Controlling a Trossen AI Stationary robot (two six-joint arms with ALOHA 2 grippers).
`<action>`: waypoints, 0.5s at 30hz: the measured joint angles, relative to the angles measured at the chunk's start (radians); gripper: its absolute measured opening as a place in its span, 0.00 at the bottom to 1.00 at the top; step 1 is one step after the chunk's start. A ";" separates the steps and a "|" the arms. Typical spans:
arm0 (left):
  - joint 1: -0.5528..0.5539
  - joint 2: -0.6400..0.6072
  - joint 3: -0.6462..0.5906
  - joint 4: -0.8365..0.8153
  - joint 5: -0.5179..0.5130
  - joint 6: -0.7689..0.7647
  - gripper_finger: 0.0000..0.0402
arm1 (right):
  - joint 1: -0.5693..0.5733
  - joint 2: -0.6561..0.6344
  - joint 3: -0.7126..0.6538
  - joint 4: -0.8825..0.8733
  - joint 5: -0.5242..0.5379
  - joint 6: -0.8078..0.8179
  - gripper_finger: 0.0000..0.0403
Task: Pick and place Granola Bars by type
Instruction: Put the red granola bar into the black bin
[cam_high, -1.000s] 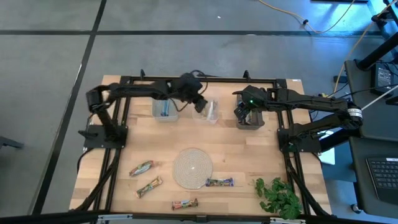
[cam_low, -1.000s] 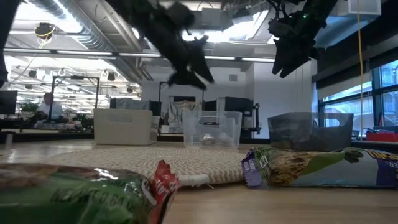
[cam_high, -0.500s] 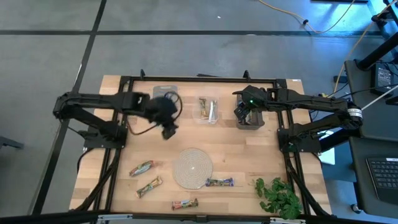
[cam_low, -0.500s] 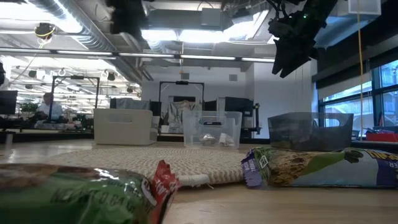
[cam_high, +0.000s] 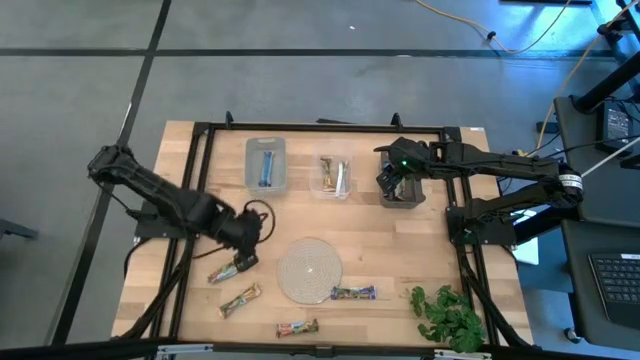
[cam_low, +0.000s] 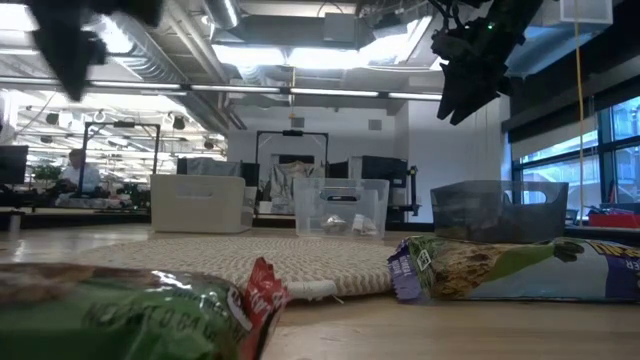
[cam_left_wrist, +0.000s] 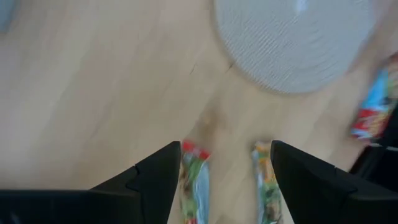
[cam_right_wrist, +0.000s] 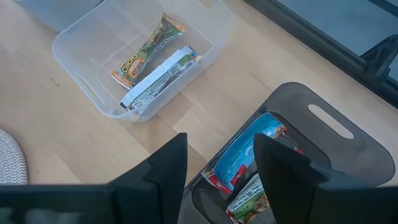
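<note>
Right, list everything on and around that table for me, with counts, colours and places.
Loose granola bars: four, multicolour wrappers, front half of the table, around the mat.
Pale bin: one, back left, holding one blue bar.
Clear bin: one, back middle, holding two bars.
Dark bin: one, back right, holding at least two bars, one of them blue.
Woven mat: one, pale, round, front centre.
Plant sprig: one, green, front right corner.
Left gripper: open, low over the left-hand loose bars.
Right gripper: open, above the dark bin.
</note>
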 joint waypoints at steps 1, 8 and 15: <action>-0.025 0.000 -0.015 -0.007 -0.002 -0.040 0.60 | 0.000 0.000 0.000 0.001 0.000 0.000 0.46; -0.154 0.000 -0.114 -0.002 0.002 -0.337 0.60 | 0.000 0.000 0.000 0.003 0.000 0.003 0.46; -0.237 0.000 -0.207 0.032 0.007 -0.550 0.61 | 0.000 0.000 0.000 0.004 0.000 0.004 0.46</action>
